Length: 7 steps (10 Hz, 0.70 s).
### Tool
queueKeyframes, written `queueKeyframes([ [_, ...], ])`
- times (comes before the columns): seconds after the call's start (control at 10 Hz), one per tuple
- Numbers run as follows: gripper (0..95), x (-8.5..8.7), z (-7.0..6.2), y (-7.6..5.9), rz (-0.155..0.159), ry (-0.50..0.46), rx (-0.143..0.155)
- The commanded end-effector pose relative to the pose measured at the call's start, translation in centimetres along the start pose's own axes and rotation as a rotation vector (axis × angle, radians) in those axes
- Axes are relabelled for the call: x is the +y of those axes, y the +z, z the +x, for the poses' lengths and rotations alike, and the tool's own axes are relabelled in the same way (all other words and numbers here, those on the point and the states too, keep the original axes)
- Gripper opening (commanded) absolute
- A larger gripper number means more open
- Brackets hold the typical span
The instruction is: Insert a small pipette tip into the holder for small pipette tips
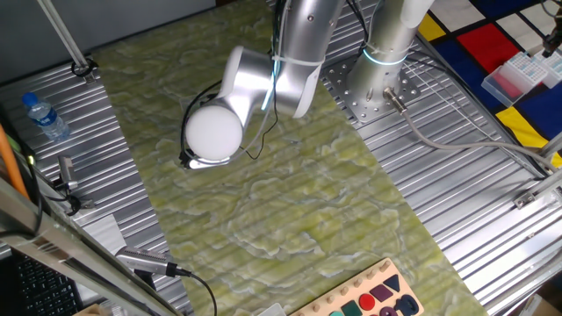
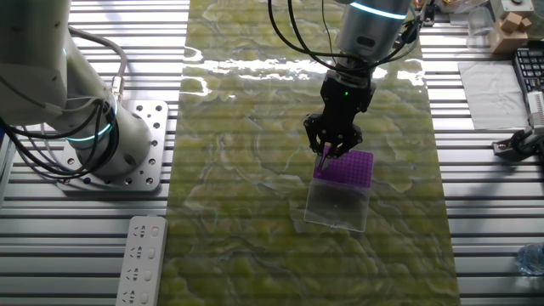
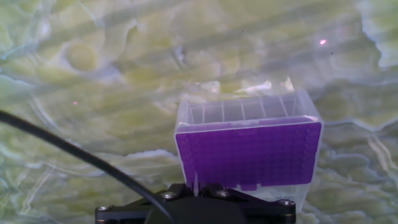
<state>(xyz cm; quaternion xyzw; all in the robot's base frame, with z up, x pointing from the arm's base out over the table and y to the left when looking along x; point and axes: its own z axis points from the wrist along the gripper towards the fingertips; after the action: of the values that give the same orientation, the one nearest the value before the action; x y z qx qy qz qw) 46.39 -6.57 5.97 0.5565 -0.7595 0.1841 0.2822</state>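
Observation:
The holder for small pipette tips is a flat purple block with a grid of holes, sitting on top of a clear box on the green marbled mat. In the hand view the holder fills the centre. My gripper hangs over the holder's left edge, shut on a thin clear pipette tip that points down. In the hand view the tip sticks out of the gripper just over the holder's near left edge. In the one fixed view the arm hides the gripper and holder.
A second arm's base stands left of the mat, with a white power strip in front of it. A black cable crosses the hand view. A water bottle, a pink-based clear box and a wooden shape board lie far off.

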Motion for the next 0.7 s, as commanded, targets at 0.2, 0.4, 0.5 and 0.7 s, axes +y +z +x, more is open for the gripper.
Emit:
queueKeyframes([
  [0.2, 0.0, 0.0, -0.3, -0.1, -0.002, 0.005, -0.002],
  [0.4, 0.0, -0.1, -0.6, -0.3, -0.001, 0.007, 0.001],
  [0.5, 0.0, -0.1, -0.7, -0.4, 0.0, 0.013, -0.001],
  [0.7, 0.0, -0.1, -1.2, -0.7, -0.001, 0.035, -0.001],
])
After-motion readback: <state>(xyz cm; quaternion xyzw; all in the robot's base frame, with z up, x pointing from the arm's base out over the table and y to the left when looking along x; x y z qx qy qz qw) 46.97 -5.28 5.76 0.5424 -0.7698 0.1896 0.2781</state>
